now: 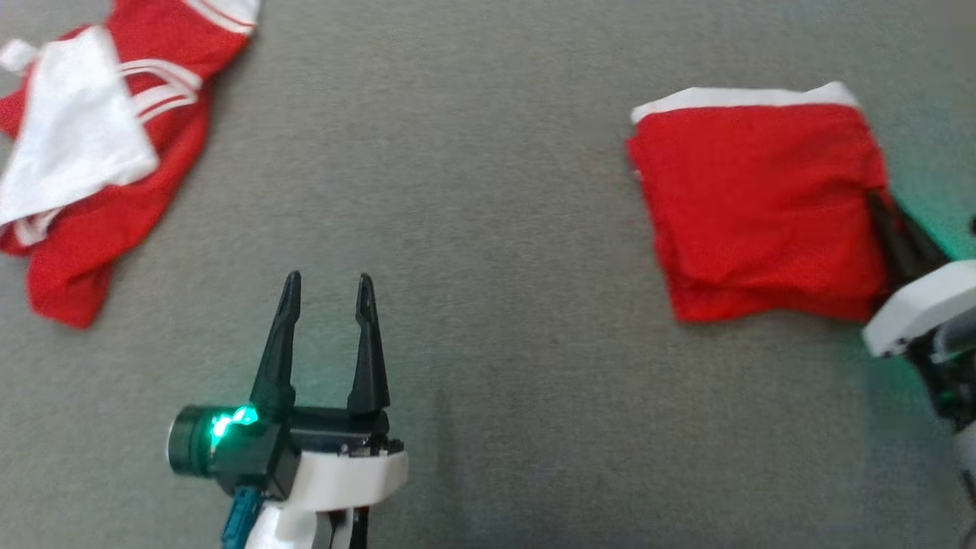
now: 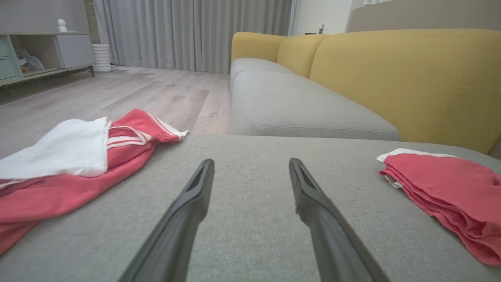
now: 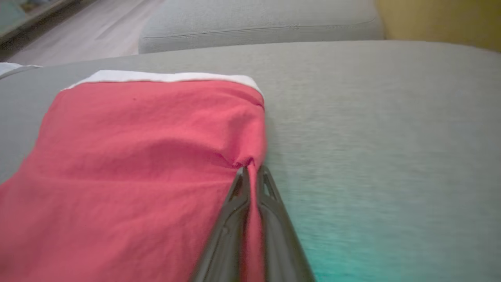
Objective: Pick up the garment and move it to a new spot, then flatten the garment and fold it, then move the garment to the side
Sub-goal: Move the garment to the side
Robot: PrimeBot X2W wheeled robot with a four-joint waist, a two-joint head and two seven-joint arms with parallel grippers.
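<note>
One folded red garment [image 1: 762,206] is laid toward the right side of the grey cushion [image 1: 488,229], its right edge pinched by the right gripper [image 3: 252,172]. The left gripper [image 1: 329,279] is held spread, well apart from it.

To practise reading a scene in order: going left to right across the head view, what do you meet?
Crumpled garment → left gripper → folded garment → right gripper.
</note>
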